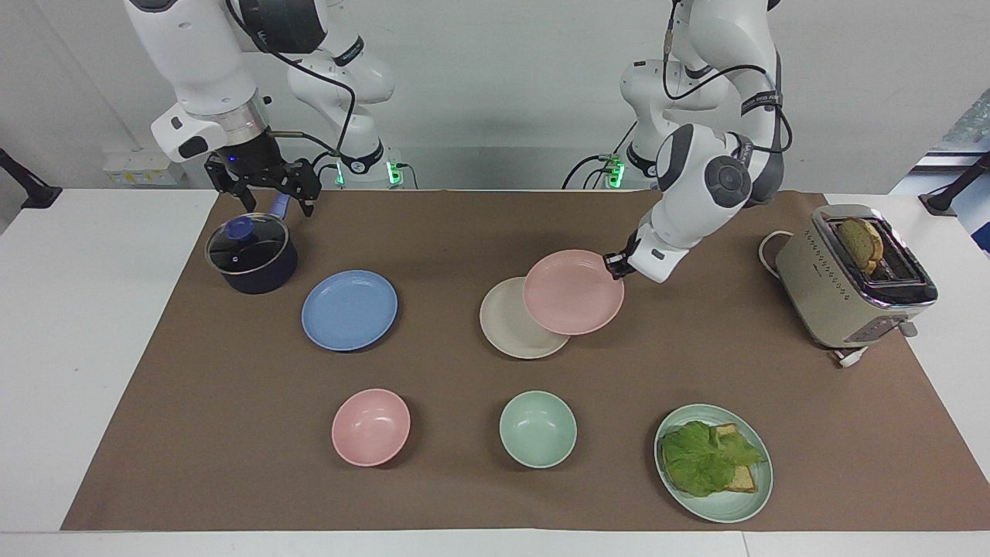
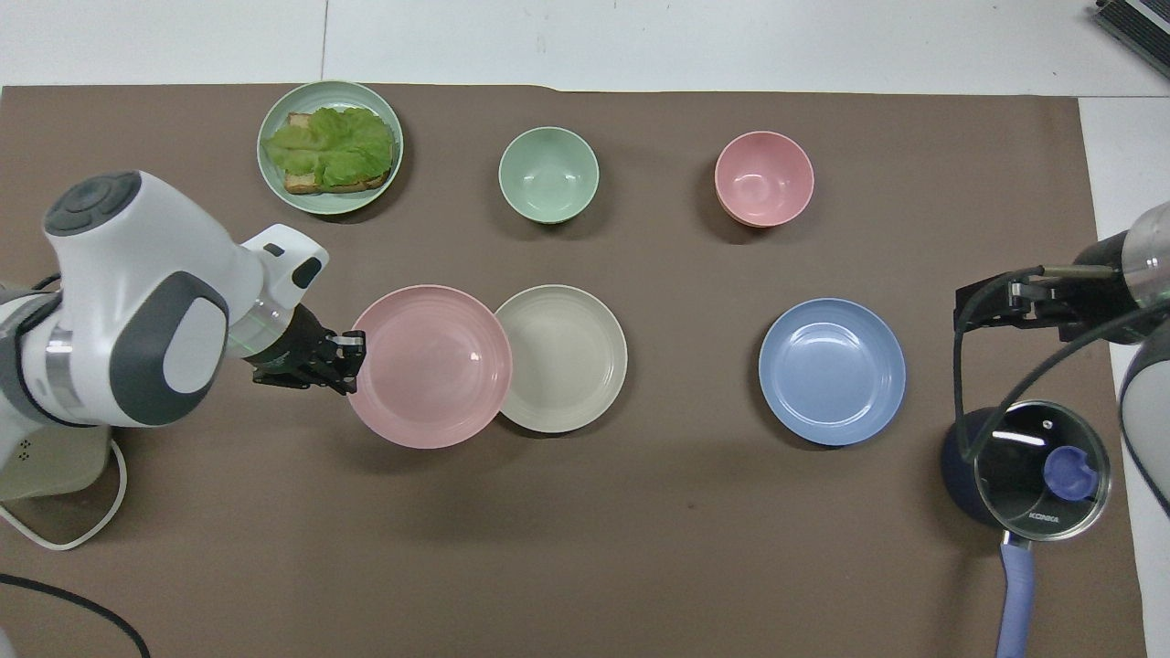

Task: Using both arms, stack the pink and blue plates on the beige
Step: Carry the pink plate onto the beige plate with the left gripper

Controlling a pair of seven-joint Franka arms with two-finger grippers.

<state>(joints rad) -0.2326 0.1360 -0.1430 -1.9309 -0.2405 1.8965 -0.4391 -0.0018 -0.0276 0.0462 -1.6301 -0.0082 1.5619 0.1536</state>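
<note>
My left gripper [image 1: 615, 263] [image 2: 352, 352] is shut on the rim of the pale pink plate [image 1: 573, 292] [image 2: 430, 366]. It holds the plate up off the brown mat, and the plate overlaps the edge of the beige plate [image 1: 506, 325] [image 2: 571, 361] that faces the left arm's end. The beige plate lies flat in the middle of the mat. Toward the right arm's end, the blue plate [image 1: 349, 309] [image 2: 832, 371] lies flat and untouched. My right gripper [image 1: 267, 195] [image 2: 983, 303] hangs open and empty high up near the pot.
A dark pot with a glass lid [image 1: 251, 254] [image 2: 1033, 466] stands by the right arm. A toaster [image 1: 851, 282] [image 2: 46, 457] sits at the left arm's end. Farther from the robots lie a pink bowl [image 1: 371, 427], a green bowl [image 1: 537, 429] and a green plate [image 1: 727, 512] with a lettuce sandwich.
</note>
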